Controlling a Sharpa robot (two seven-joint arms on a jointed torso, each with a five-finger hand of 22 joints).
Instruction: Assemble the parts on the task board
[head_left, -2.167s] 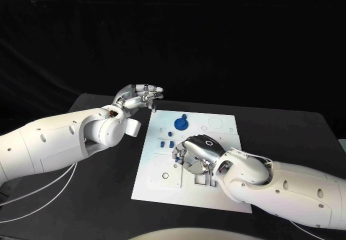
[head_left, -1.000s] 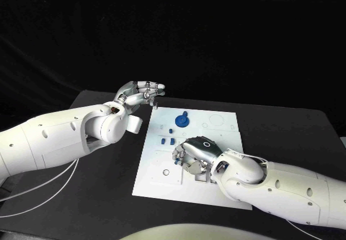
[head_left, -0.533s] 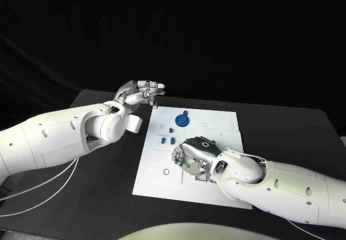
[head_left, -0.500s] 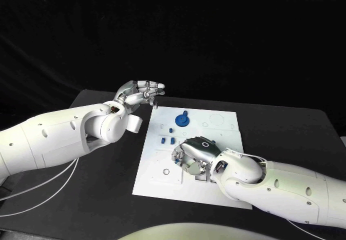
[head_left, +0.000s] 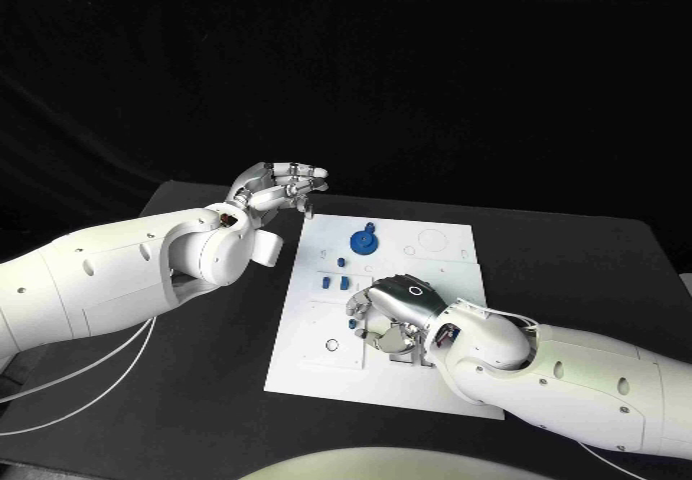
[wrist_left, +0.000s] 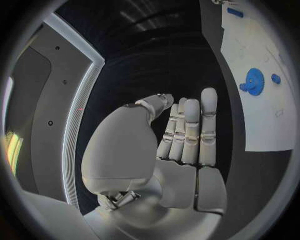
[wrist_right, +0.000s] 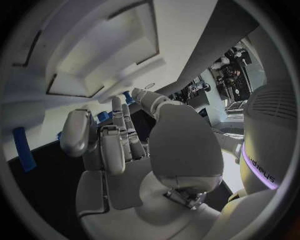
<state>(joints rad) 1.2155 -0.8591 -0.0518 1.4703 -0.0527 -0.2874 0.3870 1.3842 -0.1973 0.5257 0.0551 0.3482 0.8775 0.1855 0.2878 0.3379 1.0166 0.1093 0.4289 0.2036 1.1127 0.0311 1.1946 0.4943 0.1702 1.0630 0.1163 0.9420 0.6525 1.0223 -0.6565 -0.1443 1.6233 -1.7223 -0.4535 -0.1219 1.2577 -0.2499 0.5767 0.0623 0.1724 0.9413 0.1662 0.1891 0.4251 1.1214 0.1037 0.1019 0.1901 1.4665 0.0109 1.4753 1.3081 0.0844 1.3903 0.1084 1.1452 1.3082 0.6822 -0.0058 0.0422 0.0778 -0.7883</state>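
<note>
The white task board (head_left: 309, 368) lies mid-table. A blue gear with a knob (head_left: 364, 241) sits at its far end, and small blue pieces (head_left: 330, 283) stand along its left side. My right hand (head_left: 391, 309) is palm-down over the board's middle, fingertips well above the surface. In the right wrist view its fingers (wrist_right: 119, 131) reach toward a rectangular recess in the board (wrist_right: 94, 50), with blue pieces (wrist_right: 129, 96) just beyond the tips and nothing seen in the grip. My left hand (head_left: 280, 188) hovers off the board's far left corner and holds nothing (wrist_left: 187, 131).
The black table (head_left: 173, 380) runs wide on both sides of the board. In the left wrist view the board (wrist_left: 262, 120) carries the blue gear (wrist_left: 253, 81) and a small blue piece (wrist_left: 275, 78) beside it. A blue bar (wrist_right: 22, 149) lies near my right hand.
My right hand has crept slightly across the board's middle, staying well above it. The left hand has hardly moved.
</note>
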